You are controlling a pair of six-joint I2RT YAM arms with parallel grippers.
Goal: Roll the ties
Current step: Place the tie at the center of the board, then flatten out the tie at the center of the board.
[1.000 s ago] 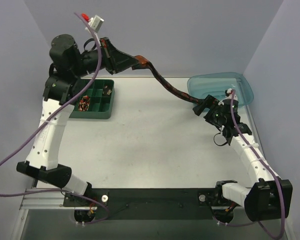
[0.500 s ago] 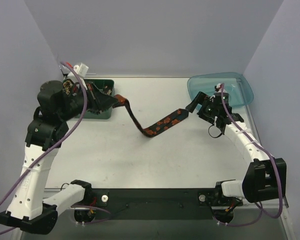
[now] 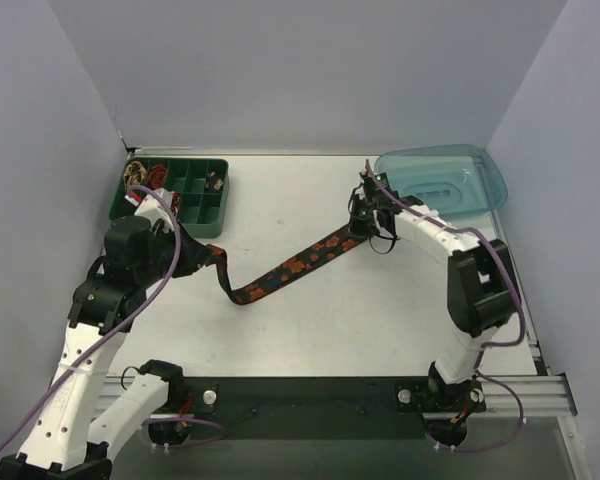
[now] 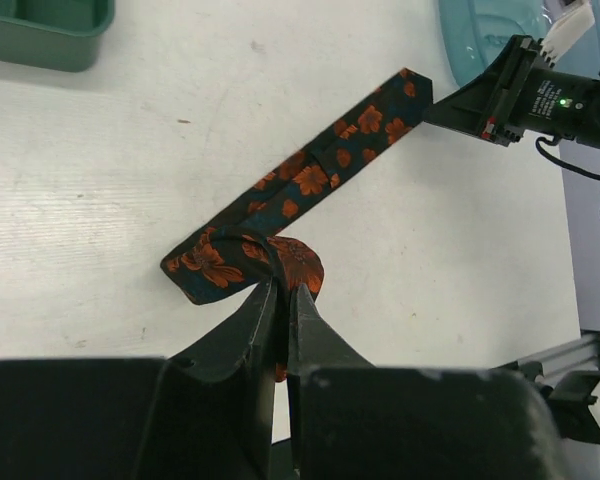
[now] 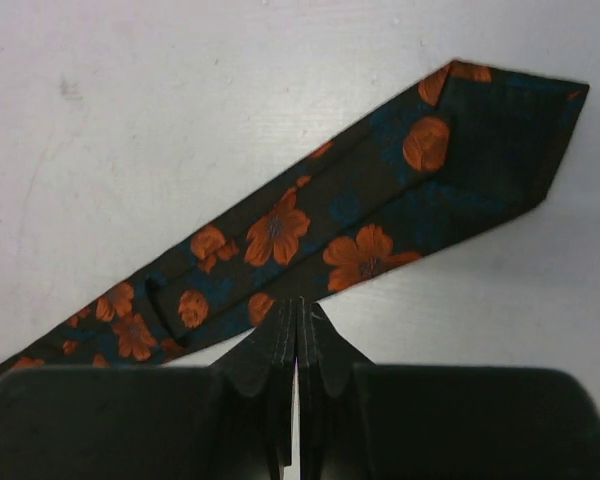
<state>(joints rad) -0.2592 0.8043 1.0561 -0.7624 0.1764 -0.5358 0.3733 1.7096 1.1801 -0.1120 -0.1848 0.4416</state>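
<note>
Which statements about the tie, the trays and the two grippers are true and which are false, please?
1. The tie lies stretched across the table. True.
2. The left gripper is open, clear of the tie. False: it is shut on the tie's folded end.
3. The green tray holds small coils. True.
4. The tie's pointed end rests in the blue tray. False: it lies on the table beside it.
5. The right gripper is shut. True.
</note>
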